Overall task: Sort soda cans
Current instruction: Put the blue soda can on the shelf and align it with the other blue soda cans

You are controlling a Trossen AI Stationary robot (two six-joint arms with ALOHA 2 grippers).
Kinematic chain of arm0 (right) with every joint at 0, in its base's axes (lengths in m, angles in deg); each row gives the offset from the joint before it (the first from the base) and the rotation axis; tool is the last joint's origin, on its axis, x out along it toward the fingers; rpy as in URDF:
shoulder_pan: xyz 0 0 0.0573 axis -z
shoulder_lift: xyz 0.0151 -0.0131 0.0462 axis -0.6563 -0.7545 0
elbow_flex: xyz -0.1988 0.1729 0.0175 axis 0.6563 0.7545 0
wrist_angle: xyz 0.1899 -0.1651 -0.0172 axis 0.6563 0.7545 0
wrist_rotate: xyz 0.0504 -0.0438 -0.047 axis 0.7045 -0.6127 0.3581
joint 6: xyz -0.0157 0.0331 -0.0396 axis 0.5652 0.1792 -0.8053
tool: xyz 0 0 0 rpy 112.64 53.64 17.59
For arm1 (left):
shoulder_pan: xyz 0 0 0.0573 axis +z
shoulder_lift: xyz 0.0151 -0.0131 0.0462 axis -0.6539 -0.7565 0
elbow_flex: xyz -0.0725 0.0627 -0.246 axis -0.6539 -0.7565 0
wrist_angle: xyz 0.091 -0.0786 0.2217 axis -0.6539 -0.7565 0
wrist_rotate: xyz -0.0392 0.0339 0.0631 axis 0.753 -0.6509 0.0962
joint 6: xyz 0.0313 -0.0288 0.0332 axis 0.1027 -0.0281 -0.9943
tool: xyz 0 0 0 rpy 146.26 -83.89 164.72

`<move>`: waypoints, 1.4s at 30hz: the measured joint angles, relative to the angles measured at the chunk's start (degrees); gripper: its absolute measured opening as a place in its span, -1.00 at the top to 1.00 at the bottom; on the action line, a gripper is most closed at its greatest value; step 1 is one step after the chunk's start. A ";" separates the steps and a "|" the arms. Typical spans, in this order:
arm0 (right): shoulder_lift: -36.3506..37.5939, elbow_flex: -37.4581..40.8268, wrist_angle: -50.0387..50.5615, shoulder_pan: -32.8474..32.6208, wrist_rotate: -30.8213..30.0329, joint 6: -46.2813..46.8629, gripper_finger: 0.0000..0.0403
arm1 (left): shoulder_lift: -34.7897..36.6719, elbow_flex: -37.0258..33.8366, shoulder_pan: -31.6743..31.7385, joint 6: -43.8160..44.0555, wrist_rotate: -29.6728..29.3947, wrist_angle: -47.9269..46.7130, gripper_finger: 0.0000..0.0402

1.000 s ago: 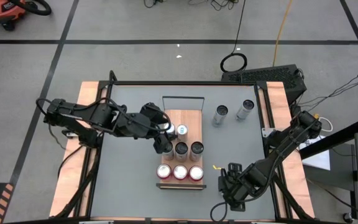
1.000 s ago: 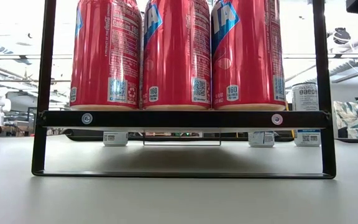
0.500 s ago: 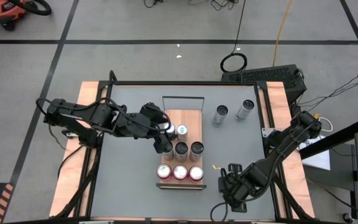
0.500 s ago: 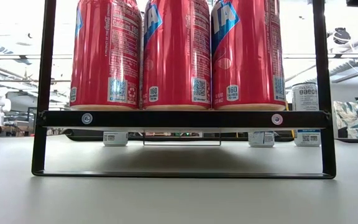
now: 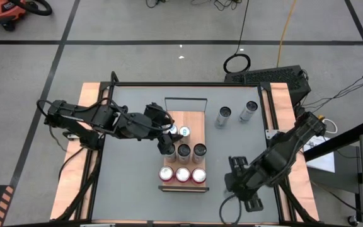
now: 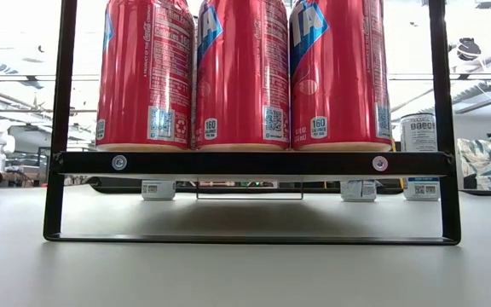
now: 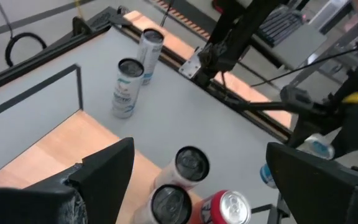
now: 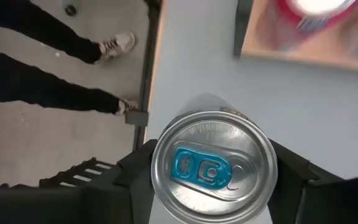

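Since a second ago my right gripper (image 8: 211, 186) has risen almost straight up near the table's near edge, fingers clamped round a smooth pale-topped can (image 8: 211, 167). My left gripper (image 5: 167, 140) hangs spread open over the tray's dark-topped cans (image 5: 191, 151), behind three glossy red cans (image 5: 182, 174).

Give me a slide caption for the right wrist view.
Right tool holding a silver-topped can with a blue tab above the grey table, a person's legs beyond the edge.
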 joint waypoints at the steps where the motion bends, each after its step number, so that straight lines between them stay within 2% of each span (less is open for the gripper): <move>1: 0.00 -2.51 1.70 0.35 -0.14 -1.31 0.02 | 0.00 0.01 0.00 -0.19 0.01 0.46 -0.83; 6: 0.07 -13.88 7.34 2.86 -0.53 -8.23 0.02 | 0.00 0.00 0.00 -4.14 1.11 5.90 -0.83; 10: 0.07 -21.75 9.33 4.40 -1.85 -15.29 0.02 | 0.00 0.02 0.00 -11.08 3.09 12.95 -0.83; 17: 0.10 -30.82 9.69 6.67 -8.71 -35.63 0.02 | 0.00 0.01 0.00 -18.89 5.06 20.56 -0.83; 23: 1.87 -30.51 7.88 9.80 -14.01 -49.83 0.02 | 0.02 0.01 0.00 -19.21 8.69 21.47 -0.83; 28: 2.12 -30.51 5.89 13.39 -14.18 -58.45 0.02 | 0.22 0.01 0.00 -19.29 13.69 21.97 -0.83; 33: 2.12 -30.51 0.35 15.92 -14.13 -65.08 0.02 | -0.54 0.02 0.87 -19.75 19.63 20.16 -0.83; 40: 2.12 -30.53 -3.57 18.07 -13.87 -69.50 0.02 | -0.49 0.00 3.17 -19.82 18.81 14.01 -0.83; 42: 2.12 -30.53 -4.23 18.44 -13.86 -70.13 0.02 | -0.57 0.00 3.95 -19.79 20.93 14.48 -0.83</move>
